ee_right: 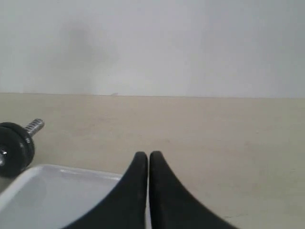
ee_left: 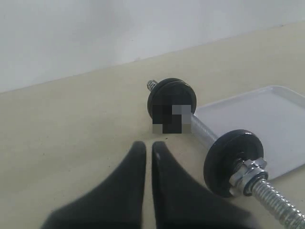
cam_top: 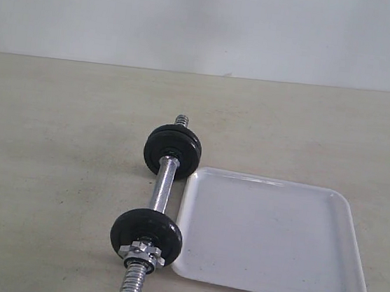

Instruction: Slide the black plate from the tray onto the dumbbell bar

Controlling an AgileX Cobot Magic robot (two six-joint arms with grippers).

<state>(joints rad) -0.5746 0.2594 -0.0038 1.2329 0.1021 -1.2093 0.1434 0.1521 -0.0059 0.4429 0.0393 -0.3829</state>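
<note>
On the beige surface (cam_top: 51, 172): a dumbbell bar (cam_top: 164, 185) lies flat, just beside the short edge of the tray (cam_top: 270, 228).
Far end of the bar: two black plates (cam_top: 172, 151) sit face to face on the shaft, with a short threaded stub poking out beyond them.
Near end of the bar: one black plate (cam_top: 146, 233) stands upright on the shaft, a silver nut (cam_top: 142, 254) tight against its outer face – threaded rod runs on past it to the picture's edge.
Task's plate: all three discs look alike and all ride on the bar; which is the one meant I cannot tell.
Tray: white, shallow, its near left corner almost touching the near disc.
Left tool (ee_left: 147, 145): fingers together, only a thin slit between the tips, above bare surface on the side of the bar away from the tray.
Right tool (ee_right: 145, 155): fingers together as well – tips over the tray's rim, the far discs off to one side in the right wrist view.
Background: plain pale wall (cam_top: 209, 21).
</note>
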